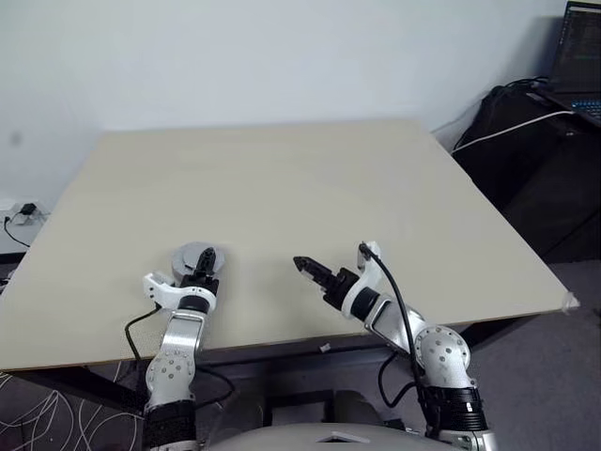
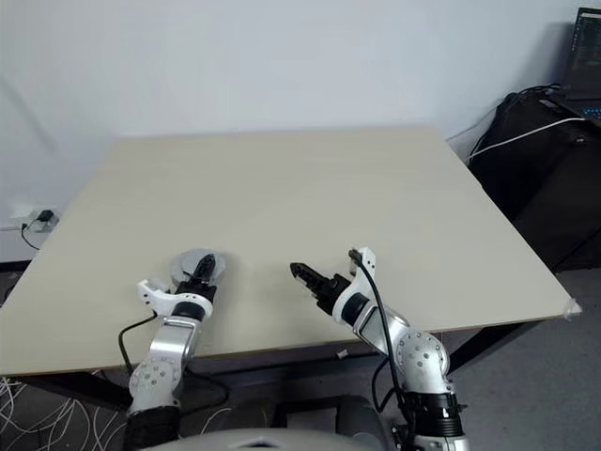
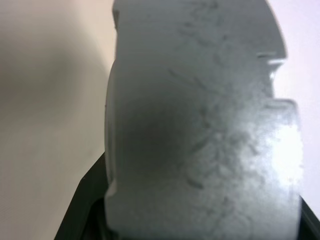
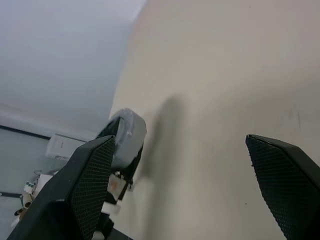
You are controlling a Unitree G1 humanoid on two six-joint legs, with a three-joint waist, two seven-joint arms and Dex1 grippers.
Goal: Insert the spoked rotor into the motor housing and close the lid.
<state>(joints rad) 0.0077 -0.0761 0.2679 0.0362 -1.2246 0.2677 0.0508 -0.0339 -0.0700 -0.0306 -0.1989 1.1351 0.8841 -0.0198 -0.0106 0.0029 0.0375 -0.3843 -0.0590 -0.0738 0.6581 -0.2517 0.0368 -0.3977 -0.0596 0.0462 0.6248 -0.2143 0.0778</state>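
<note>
Left gripper (image 1: 203, 266) clamped the light grey round motor housing across its thickness over the beige bench (image 1: 310, 188); right gripper (image 1: 307, 267) fingers spread, empty. Housing looked rigid, light, probably slippery; edge grip best.

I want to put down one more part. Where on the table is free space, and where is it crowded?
The table is bare from the far edge down to the grippers, and on the right side. Crowded only near the front edge: the left gripper holds the grey motor housing, and the open right gripper sits beside it.

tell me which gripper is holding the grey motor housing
The left gripper: its black fingers clamp the light grey motor housing. The right gripper stands open over bare table.
</note>
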